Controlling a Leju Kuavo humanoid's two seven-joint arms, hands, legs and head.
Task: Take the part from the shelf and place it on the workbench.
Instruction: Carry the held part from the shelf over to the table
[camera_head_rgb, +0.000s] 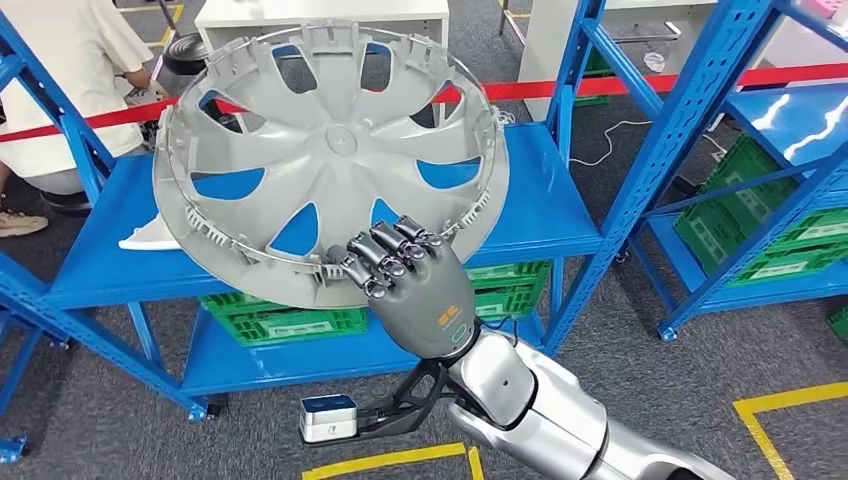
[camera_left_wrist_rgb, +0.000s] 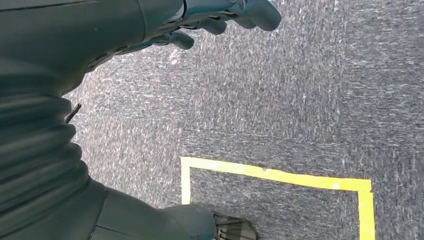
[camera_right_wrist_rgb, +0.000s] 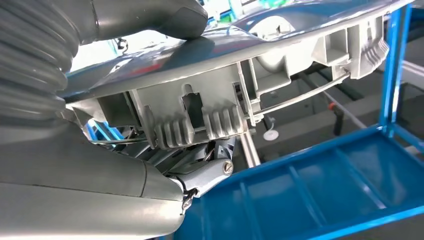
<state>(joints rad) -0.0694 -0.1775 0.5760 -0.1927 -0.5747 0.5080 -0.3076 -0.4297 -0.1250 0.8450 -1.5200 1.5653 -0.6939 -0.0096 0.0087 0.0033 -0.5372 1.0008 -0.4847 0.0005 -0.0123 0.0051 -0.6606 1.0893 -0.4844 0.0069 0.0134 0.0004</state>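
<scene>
The part is a large grey wheel cover (camera_head_rgb: 330, 150), held up tilted above the blue shelf (camera_head_rgb: 530, 215) with its ribbed inner side toward me. My right hand (camera_head_rgb: 415, 285) grips its lower rim, fingers curled over the edge. In the right wrist view the thumb (camera_right_wrist_rgb: 150, 17) presses on the cover's rim (camera_right_wrist_rgb: 225, 85) and the clips along the edge show close up. My left hand (camera_left_wrist_rgb: 210, 17) hangs over the grey floor with its fingers loosely curled, holding nothing.
A second blue rack (camera_head_rgb: 770, 150) with green crates (camera_head_rgb: 770, 230) stands on the right. More green crates (camera_head_rgb: 285, 320) sit under the shelf. A person in white (camera_head_rgb: 55, 90) sits at the back left behind red tape (camera_head_rgb: 700, 80). Yellow floor tape (camera_head_rgb: 790, 400) marks the carpet.
</scene>
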